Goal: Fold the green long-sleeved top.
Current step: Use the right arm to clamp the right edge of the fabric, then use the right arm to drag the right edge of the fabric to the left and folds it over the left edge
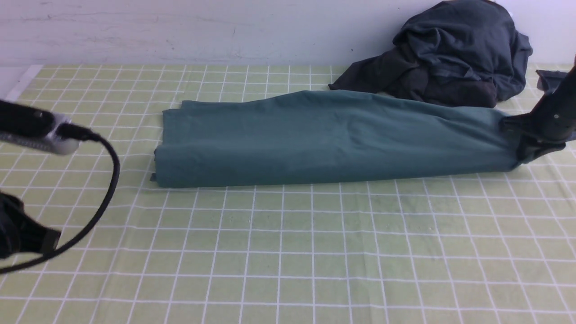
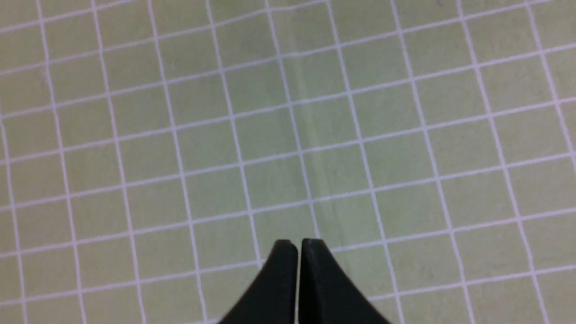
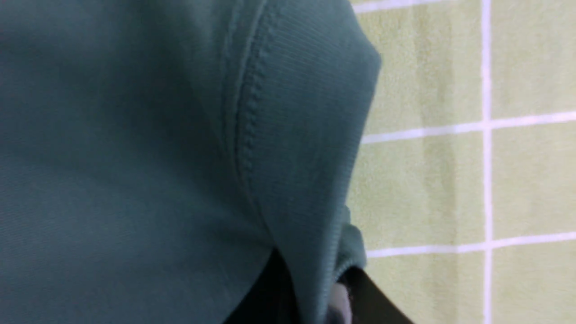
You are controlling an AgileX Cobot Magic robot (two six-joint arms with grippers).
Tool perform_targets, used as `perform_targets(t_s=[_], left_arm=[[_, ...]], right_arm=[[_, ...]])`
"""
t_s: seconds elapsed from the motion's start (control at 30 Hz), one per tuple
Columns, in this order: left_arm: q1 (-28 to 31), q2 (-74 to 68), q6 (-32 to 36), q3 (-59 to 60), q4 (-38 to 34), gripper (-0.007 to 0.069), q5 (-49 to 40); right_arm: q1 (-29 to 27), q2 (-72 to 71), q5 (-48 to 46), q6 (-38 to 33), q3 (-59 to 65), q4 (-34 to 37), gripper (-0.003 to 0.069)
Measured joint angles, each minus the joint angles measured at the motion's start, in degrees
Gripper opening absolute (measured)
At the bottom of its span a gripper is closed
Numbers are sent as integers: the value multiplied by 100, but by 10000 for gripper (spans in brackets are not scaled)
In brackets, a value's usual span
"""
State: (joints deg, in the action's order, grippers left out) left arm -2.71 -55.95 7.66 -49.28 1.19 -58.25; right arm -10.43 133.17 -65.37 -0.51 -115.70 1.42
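The right jaws are closed on the right end of the green long-sleeved top (image 1: 333, 135), with a ribbed edge (image 3: 306, 112) running down between them. The left jaws are closed on nothing, hanging over bare checked cloth (image 2: 180, 135) well to the left.

The bite looks thin, so the rib could slip out on a pull. With only one end held, carrying it across could drag the whole band and loosen its layers. The dark grey heap (image 1: 454, 54) lies just behind that end and could snag.

The top lies on the far half of the tabletop (image 1: 288, 252) as a long folded band. Its long axis runs left to right, square end leftward, narrowing end at the right jaws. Whether the rib is collar, cuff or hem cannot be told.
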Motion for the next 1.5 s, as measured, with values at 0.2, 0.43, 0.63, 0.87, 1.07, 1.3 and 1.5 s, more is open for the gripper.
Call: perform_targets(t_s=[0.2,0.43,0.63,0.87,1.07,1.3,1.5], left_arm=[[0,1044,-565,1299,325,-3,631],[0,1692,-832,2009,230,-3,2150],[0,1693,-885,2020,165,-3,2246],[0,1693,-892,2020,153,-3,2223],[0,1693,-904,2020,142,-3,2158],[0,1693,-904,2020,141,-3,2078],[0,1693,-904,2020,141,-3,2131]], right_arm=[[112,-1353,275,-237,0,-472,50],[1202,-2550,934,-360,-18,-214,50],[2867,-2222,1934,-404,-17,1,50],[4310,-848,2844,-487,-5,-142,64],[4581,-393,3265,-467,25,-435,216],[4564,-730,3258,-438,25,-405,362],[4488,-1065,2975,-506,-6,-410,267]])
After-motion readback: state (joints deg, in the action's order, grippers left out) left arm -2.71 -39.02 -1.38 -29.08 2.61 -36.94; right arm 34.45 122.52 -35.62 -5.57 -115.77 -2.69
